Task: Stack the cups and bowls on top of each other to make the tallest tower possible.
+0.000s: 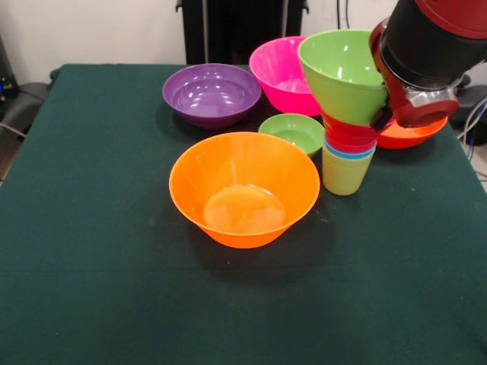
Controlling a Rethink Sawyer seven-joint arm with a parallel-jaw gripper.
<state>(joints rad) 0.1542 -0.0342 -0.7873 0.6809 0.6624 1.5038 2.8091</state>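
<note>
**On the bench's right side: a top-heavy tower with the arm hard against it**

Across the bench from the robot, the front view shows the tower [348, 125] standing right of centre on the green bench [91, 289]: a yellow-green cup [344, 173] at the bottom, a blue rim and red pieces nested above it, and a wide lime green bowl [342, 72] above them. The column widens upward like a funnel, so its weight sits high over a narrow foot.

The arm's red and black end [426, 61] presses close to the tower's right side, beside the lime bowl. The claw itself is hidden behind that bulk; I cannot tell whether it is open or gripping anything.

The main risk, as I judge it, is a sideways nudge from the arm tipping the tower toward the orange bowl [243, 190] or the small green bowl [293, 131] just beside it. The lime bowl may also sit loosely and slide off. The purple bowl [211, 93], pink bowl [281, 72] and red-orange bowl [411, 135] remain unstacked.
</note>
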